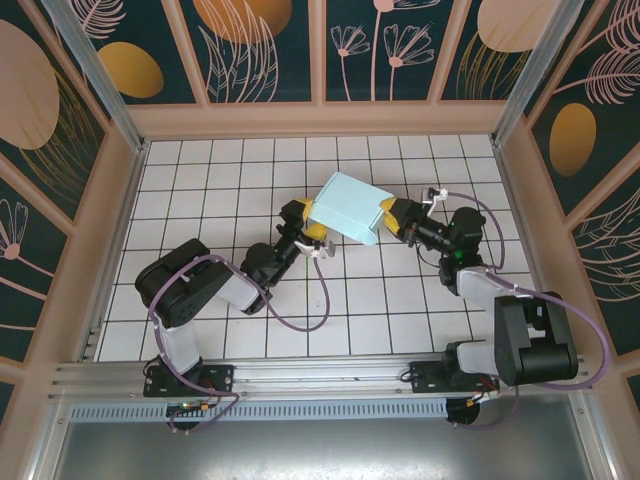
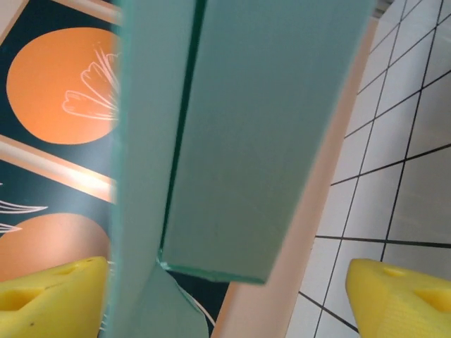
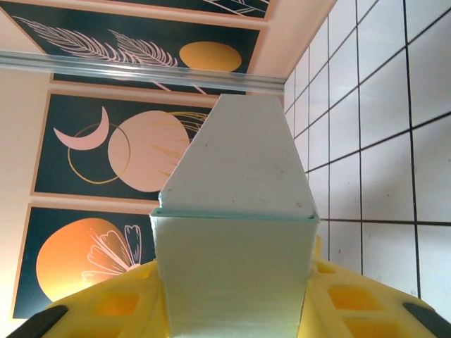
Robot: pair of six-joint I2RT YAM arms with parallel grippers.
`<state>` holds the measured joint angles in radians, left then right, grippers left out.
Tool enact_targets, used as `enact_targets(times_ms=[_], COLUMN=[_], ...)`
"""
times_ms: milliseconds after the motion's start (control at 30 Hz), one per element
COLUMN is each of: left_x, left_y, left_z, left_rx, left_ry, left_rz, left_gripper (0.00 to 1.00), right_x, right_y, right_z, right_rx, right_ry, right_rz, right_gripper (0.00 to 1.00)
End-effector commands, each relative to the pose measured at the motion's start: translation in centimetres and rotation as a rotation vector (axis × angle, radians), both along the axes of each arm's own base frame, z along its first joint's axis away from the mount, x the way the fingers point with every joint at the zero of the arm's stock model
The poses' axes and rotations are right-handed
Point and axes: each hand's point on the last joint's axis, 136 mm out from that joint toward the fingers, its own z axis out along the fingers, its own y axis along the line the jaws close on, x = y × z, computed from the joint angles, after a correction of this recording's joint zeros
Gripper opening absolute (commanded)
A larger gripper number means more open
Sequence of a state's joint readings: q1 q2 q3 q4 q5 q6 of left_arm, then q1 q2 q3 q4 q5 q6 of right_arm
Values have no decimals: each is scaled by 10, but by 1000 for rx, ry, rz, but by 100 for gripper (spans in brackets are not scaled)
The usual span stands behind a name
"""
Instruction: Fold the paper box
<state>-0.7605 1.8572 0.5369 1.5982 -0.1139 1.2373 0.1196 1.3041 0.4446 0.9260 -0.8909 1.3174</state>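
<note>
Right claw (image 1: 386, 215) clamps paper box (image 1: 350, 205) — left claw (image 1: 312, 224) straddles.

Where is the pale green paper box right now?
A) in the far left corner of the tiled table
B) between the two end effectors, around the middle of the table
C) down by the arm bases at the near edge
B: the top view shows the paper box between the left end effector and the right end effector, over the middle tiles of the table, well away from the corners and the near edge.
</note>
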Motion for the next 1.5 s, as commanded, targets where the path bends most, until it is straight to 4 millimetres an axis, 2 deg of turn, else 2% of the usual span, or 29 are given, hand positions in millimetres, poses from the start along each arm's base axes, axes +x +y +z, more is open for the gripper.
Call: enact_targets(times_ms=[0,167,433,800,1200,1267,1333,1467], left_x=[-8,-7,-5,-6,-4,-3,-3,1], left_y=[3,2,0,0,-3,-3,-3,-2], left_z=[40,39,38,38,31,29,27,18], left_rx=[-109,-105,-109,-111,-91,-85,-78,-43], left_ry=[-138,-135,-132,-125,-106,-100,-93,-50], left_rz=[-4,0,-4,-6,-11,-11,-12,8], left_gripper=[81,74,73,52,37,33,31,32], right_x=[-9,-12,-17,-14,-9,-7,-5,3], right_y=[4,9,17,17,17,17,16,10], right_z=[2,0,-4,-7,-11,-13,-14,-15], right_rx=[11,15,17,9,-13,-28,-44,-118], right_ry=[2,12,29,41,53,59,58,40], right_rz=[31,59,86,82,74,65,55,5], right_gripper=[38,37,37,37,38,41,49,75])
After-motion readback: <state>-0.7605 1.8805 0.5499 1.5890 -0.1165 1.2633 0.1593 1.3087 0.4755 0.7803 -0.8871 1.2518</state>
